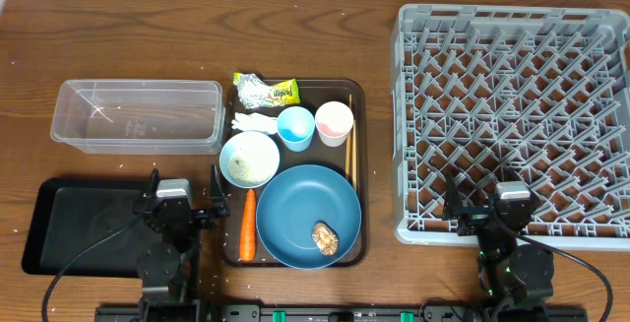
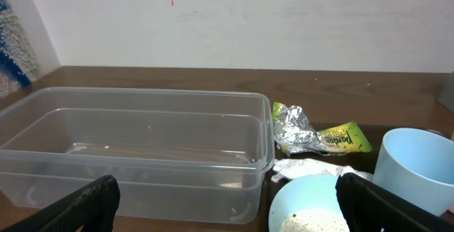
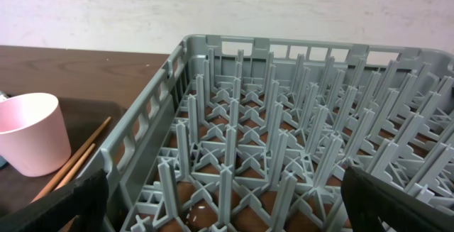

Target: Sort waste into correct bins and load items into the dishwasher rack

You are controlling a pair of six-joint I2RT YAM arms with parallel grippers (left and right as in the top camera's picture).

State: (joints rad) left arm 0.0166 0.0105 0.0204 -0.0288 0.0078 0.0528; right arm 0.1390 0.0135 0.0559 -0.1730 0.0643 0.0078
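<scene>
On the dark brown serving tray (image 1: pixel 358 96) lie the silver and yellow-green wrapper (image 1: pixel 264 91), white napkin (image 1: pixel 251 122), light-blue bowl with rice (image 1: pixel 249 159), light-blue cup (image 1: pixel 294 127), pinkish cup (image 1: pixel 334 121), chopsticks (image 1: pixel 349 140), carrot (image 1: pixel 248 225) and blue plate (image 1: pixel 307 215) holding a brown lump (image 1: pixel 326 236). The clear tub (image 1: pixel 138 115) and black tray (image 1: pixel 84 225) are at left, the grey rack (image 1: pixel 517 120) at right. My left gripper (image 1: pixel 179 207) is open and empty over the black tray. My right gripper (image 1: pixel 489 207) is open and empty at the rack's near edge.
The left wrist view shows the tub (image 2: pixel 135 147), wrapper (image 2: pixel 312 134), napkin (image 2: pixel 312 168), bowl (image 2: pixel 312 207) and blue cup (image 2: pixel 418 164). The right wrist view shows rack pegs (image 3: pixel 284 147), the pink cup (image 3: pixel 32 133) and chopsticks (image 3: pixel 74 159). A wall stands behind the table.
</scene>
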